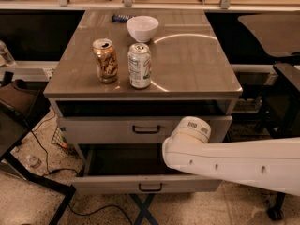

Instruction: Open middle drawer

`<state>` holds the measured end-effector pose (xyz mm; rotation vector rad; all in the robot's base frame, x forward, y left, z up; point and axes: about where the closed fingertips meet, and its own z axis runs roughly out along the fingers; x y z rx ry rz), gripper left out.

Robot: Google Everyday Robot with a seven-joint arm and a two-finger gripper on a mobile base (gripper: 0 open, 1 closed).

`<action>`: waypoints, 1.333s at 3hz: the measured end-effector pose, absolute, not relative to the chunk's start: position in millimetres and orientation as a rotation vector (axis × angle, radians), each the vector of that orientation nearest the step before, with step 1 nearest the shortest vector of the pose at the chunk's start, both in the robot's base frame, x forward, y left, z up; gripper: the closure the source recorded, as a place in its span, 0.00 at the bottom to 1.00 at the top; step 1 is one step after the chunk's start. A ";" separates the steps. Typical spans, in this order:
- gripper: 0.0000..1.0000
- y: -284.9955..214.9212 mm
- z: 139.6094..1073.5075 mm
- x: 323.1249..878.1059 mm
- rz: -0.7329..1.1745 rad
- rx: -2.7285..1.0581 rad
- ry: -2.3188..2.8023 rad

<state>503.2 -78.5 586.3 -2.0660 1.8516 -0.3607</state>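
Note:
The middle drawer [117,183] is the narrow light-grey front with a small black loop handle [150,187]. It stands pulled out below the taller-fronted top drawer [93,129], with its dark inside showing. My white arm [234,165] reaches in from the right across the drawer's right half. Its labelled joint [193,128] lies in front of the top drawer's right end. My gripper is hidden behind the arm, somewhere by the open drawer. The third drawer is out of view.
On the cabinet top [197,64] stand a gold can [106,60], a white-green can [139,65] and a white bowl [142,27]. A dark stand [28,125] and cables [42,149] are at left. A black chair [281,102] is at right.

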 end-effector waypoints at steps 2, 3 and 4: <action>1.00 -82.4 566.4 507.7 -0.350 -2.058 1.862; 1.00 -94.4 529.1 515.3 -0.315 -2.030 1.892; 1.00 -100.3 513.1 520.9 -0.293 -2.002 1.895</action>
